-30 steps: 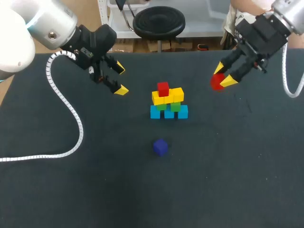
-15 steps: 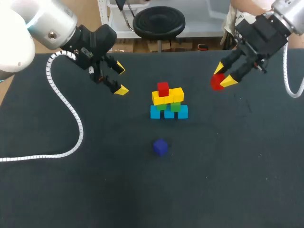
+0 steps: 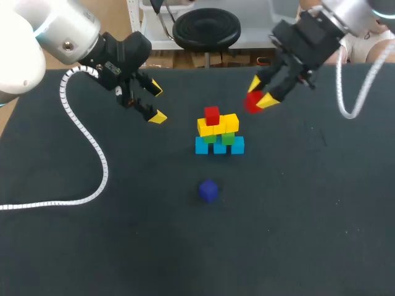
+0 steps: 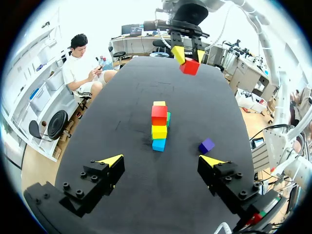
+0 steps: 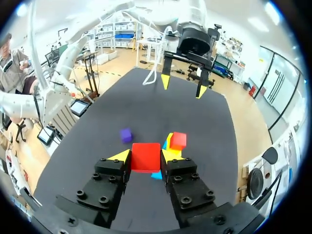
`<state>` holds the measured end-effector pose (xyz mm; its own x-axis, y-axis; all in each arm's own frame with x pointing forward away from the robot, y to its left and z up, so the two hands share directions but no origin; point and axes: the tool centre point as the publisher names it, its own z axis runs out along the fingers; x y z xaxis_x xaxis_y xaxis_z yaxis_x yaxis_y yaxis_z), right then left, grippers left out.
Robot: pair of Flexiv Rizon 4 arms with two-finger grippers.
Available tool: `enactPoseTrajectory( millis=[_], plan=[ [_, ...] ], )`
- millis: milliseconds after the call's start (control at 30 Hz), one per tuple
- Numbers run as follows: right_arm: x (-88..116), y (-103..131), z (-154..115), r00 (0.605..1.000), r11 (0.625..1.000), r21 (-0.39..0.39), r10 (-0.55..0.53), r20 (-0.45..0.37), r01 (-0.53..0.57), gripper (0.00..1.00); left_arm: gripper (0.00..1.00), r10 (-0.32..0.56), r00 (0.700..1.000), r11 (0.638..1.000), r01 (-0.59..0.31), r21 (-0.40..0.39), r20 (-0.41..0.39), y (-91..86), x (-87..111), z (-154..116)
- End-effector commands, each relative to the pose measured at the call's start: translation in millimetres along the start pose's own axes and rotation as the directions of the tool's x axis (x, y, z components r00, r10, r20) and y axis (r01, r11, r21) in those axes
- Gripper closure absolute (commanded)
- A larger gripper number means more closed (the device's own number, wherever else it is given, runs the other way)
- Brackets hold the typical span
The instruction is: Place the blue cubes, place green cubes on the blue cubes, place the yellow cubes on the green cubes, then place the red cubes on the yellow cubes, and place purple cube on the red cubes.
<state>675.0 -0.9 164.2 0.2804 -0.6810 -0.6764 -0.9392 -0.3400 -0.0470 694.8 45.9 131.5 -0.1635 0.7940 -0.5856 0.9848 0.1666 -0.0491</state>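
Worktop (image 3: 123,246): dark, matte surface. A white coiled cable (image 3: 92,154) from the left arm (image 3: 68,37) trails across its left side.

Pile: stands near the middle of the worktop. Three blue cubes (image 3: 219,147) form the bottom row, side by side. Green cubes (image 3: 228,137) sit on them, yellow cubes (image 3: 229,123) on the green. One stacked red cube (image 3: 212,115) rests on the left part of the yellow row; the right part of that row is bare. The tiers look square and upright in the left wrist view.

Purple cube (image 3: 208,190): lies alone on the worktop, on the near side of the pile and well apart from it, touching nothing.

Right jaws: closed on a second red cube (image 3: 252,102), which is gripped from two sides between the yellow tips (image 5: 120,156) (the right wrist view shows both pressed against it). This held red cube is to the right of the pile and a little beyond it, not touching it. It appears to be held off the worktop.

Left jaws: spread wide, with nothing between them. They are to the left of the pile and well apart from it. In the left wrist view the pile and the purple cube lie ahead of the open tips (image 4: 111,160).
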Motion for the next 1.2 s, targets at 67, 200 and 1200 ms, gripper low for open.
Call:
enactPoseTrajectory(
  millis=[67,200,1200],
  plan=[
    [-0.6,-12.9,13.3,0.998,0.998,-0.032,0.057,-0.005,-0.057,1.0,0.0,0.002,1.0,1.0,-0.002,0.004,0.0,2.0,0.2,0.1],
    [0.0,-9.4,20.4,0.996,0.996,-0.02,0.088,0.003,-0.088,1.0,0.0,0.002,1.0,1.0,-0.002,0.004,0.0,2.0,0.2,0.1],
    [5.7,-22.5,49.0,0.991,0.985,-0.105,0.135,-0.009,-0.135,1.0,0.0,0.002,1.0,1.0,-0.002,0.004,0.0,2.0,0.2,0.1]
  ],
)
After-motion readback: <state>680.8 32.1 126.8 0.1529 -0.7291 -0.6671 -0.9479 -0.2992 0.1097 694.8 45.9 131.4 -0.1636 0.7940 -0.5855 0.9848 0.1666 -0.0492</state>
